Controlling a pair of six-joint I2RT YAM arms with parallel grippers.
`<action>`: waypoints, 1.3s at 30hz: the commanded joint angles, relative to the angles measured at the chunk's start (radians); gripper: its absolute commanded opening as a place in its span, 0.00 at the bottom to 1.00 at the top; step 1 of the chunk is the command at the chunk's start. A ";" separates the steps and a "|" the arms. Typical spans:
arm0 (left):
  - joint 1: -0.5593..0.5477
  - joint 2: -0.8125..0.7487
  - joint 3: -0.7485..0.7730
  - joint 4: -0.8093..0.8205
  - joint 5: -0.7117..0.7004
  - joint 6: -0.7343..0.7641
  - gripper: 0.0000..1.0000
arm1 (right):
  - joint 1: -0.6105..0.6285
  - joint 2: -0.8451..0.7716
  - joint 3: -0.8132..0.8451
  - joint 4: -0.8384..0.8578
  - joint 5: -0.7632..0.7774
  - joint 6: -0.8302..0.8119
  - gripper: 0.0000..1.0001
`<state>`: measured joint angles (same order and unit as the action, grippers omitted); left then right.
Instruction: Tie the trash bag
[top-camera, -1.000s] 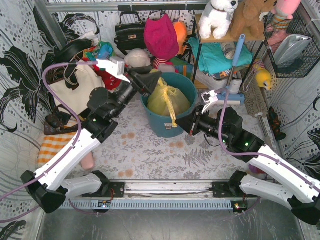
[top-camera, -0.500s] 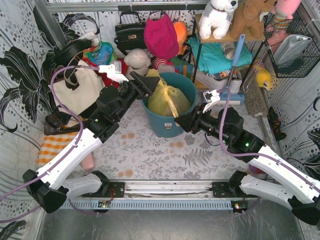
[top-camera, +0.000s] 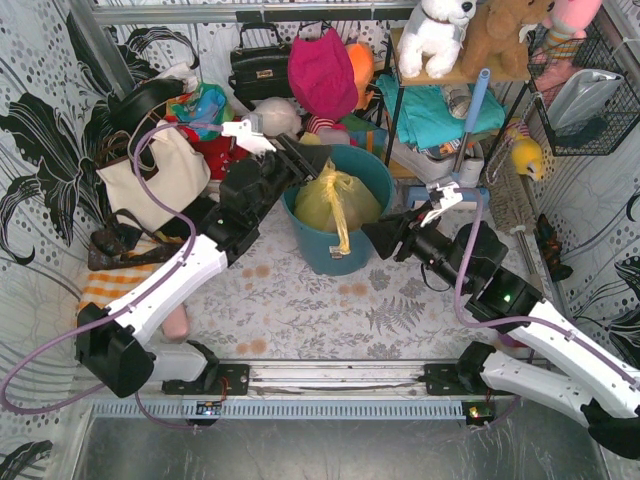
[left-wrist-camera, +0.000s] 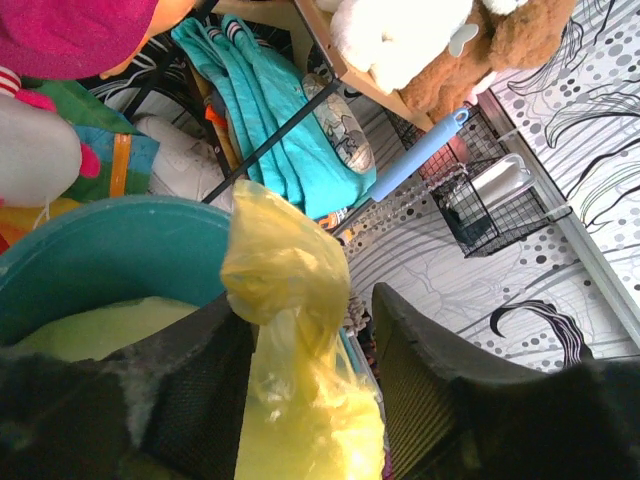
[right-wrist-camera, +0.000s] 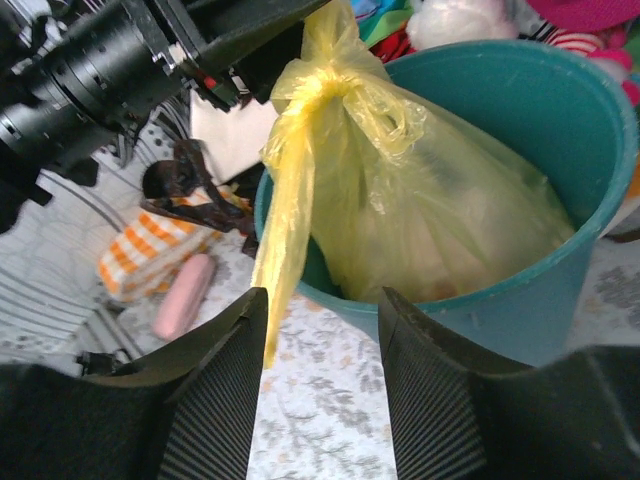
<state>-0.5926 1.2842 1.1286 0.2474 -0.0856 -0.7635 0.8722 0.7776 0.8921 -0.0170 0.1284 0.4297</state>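
The right gripper (top-camera: 380, 238) has drawn back from the front of the bin and let go of the yellow strand it was pulling, while the left arm has swung further in over the rim. Nearest, the right gripper hovers just off the teal bin (top-camera: 318, 255); its wrist view shows the two fingers spread wide with nothing between them, the loose tail (right-wrist-camera: 274, 280) dangling free beyond. The trash bag (top-camera: 335, 200) sits inside the bin, bulging above the rim, its neck gathered into a knot (right-wrist-camera: 338, 95) at the top. The left gripper (top-camera: 305, 162) is at the bag's far upper side, jaws also apart, with a fold of yellow plastic lying between them against one finger, apparently not pinched. The tie looks largely done; what seems left is gripping the bag's ends again with both claws and pulling it snug. Around it, a cream tote bag (top-camera: 160, 175) stands to the left, an orange checked cloth (top-camera: 105, 290) lies near it, and behind crowd a black handbag (top-camera: 258, 65), a blue-handled tool (top-camera: 470, 120) and plush toys (top-camera: 435, 30), tight around the left arm.
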 joint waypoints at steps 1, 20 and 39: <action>0.012 0.021 0.091 0.073 0.020 0.072 0.53 | 0.004 0.010 -0.025 0.068 0.032 -0.209 0.51; 0.041 0.116 0.194 -0.018 0.092 0.169 0.02 | 0.004 0.060 -0.166 0.331 -0.214 -1.202 0.58; 0.078 0.173 0.275 -0.157 0.160 0.188 0.00 | 0.004 0.223 -0.237 0.832 -0.354 -1.210 0.58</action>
<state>-0.5213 1.4574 1.3632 0.0803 0.0494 -0.5903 0.8722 0.9802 0.6594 0.6395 -0.1604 -0.8112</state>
